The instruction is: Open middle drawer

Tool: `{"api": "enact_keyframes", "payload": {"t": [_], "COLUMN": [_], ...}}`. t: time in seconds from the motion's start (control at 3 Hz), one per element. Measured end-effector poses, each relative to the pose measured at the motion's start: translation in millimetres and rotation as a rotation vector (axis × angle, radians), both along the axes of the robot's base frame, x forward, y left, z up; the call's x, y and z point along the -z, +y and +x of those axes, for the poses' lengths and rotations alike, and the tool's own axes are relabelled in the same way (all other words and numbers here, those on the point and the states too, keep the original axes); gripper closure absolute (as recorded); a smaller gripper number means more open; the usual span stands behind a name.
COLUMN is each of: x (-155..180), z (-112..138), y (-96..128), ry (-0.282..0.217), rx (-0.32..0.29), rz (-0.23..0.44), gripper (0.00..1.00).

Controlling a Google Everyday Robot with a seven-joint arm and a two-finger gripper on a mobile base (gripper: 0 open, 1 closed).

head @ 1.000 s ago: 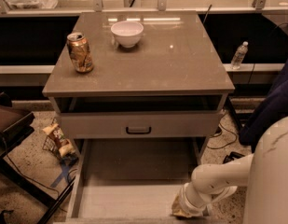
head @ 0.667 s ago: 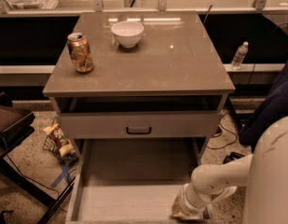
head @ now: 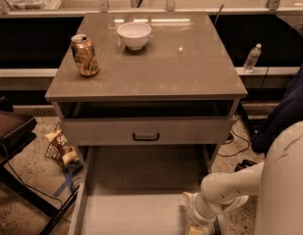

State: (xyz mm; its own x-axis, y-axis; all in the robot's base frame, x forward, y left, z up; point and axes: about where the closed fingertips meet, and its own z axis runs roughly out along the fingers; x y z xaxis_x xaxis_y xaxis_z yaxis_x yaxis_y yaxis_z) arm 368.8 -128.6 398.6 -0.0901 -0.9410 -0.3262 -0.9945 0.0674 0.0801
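So the middle drawer is pulled way out toward the camera. You look straight down into its plain grey inside, and its front end runs off the bottom of the shot. Above it sits another drawer front with a small dark handle at centre. That one looks nearly closed, with a dark gap between it and the cabinet top.

The arm comes in from the lower right, out from the big white robot body. The forearm slopes down and to the left, then bends at the wrist so the end points pretty much straight down. The gripper is at the very bottom edge, at the right side of the open drawer near its front end. It's partly cut off, but it's open, not clamped on anything.

On the top there's a can near the left edge and a white bowl further back, well apart from each other. A water bottle stands off to the right behind the cabinet, and a chip bag lies on the floor at the left.
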Motion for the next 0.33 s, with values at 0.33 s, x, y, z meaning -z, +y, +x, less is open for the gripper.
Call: {"api": "enact_keyframes", "payload": {"t": [0.33], "x": [0.0], "z": [0.0], "y": [0.0], "ry": [0.000], "rx": [0.000], "rz": [0.000], "gripper": [0.00]}}
